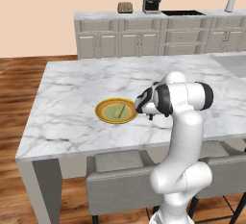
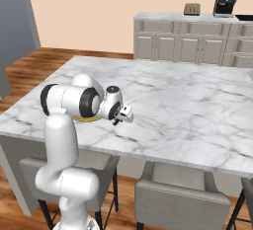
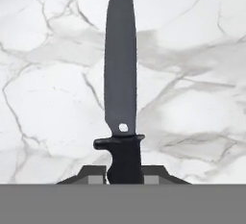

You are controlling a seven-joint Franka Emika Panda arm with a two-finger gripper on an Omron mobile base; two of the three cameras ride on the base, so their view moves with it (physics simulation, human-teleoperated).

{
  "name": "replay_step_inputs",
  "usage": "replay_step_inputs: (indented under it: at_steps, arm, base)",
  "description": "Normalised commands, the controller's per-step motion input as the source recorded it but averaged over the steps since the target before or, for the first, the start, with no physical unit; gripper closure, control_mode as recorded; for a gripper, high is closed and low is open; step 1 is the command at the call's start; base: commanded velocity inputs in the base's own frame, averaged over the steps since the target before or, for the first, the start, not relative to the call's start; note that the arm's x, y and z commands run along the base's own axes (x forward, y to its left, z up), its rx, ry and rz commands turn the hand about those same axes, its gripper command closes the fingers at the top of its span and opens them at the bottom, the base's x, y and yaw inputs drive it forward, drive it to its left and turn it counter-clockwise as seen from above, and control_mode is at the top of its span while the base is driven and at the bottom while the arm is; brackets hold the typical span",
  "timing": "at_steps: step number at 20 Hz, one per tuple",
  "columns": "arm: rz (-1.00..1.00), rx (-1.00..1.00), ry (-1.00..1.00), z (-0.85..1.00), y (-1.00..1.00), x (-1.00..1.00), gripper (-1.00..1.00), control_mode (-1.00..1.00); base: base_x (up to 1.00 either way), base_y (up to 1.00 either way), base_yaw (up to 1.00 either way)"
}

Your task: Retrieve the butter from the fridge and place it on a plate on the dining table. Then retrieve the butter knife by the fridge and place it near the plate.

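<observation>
The plate, orange-rimmed with a greenish centre, lies on the white marble dining table. The butter, a small pale stick, rests on the plate. My gripper hangs low over the marble just right of the plate, pointing down. In the hand view the gripper is shut on the black handle of the butter knife, whose dark blade runs away from the fingers above the marble. From the right base view the gripper shows beside the plate's rim, most of which my arm hides.
Grey chairs are tucked under the table's near edge. A beige cabinet counter with a toaster and coffee machine lines the back wall. A tall grey slab rises at the far left.
</observation>
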Motion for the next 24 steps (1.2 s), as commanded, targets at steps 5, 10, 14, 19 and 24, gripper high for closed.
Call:
replay_step_inputs:
  at_steps: [5, 10, 14, 19, 24]
  arm:
    - [0.0, 0.0, 0.0, -0.12, 0.0, 0.02, -1.0, -1.0]
    - [0.0, 0.0, 0.0, -0.03, -0.01, 0.01, -1.0, -1.0]
    - [0.0, 0.0, 0.04, 0.08, -0.05, 0.0, -1.0, -1.0]
    - [0.0, -0.03, 0.01, 0.14, 0.0, 0.0, -1.0, -1.0]
    - [0.0, -0.01, 0.0, 0.64, -0.05, -0.26, -1.0, -1.0]
  base:
    - [0.0, 0.0, 0.0]
    - [0.0, 0.0, 0.0]
    - [0.0, 0.0, 0.0]
    - [0.0, 0.0, 0.0]
    - [0.0, 0.0, 0.0]
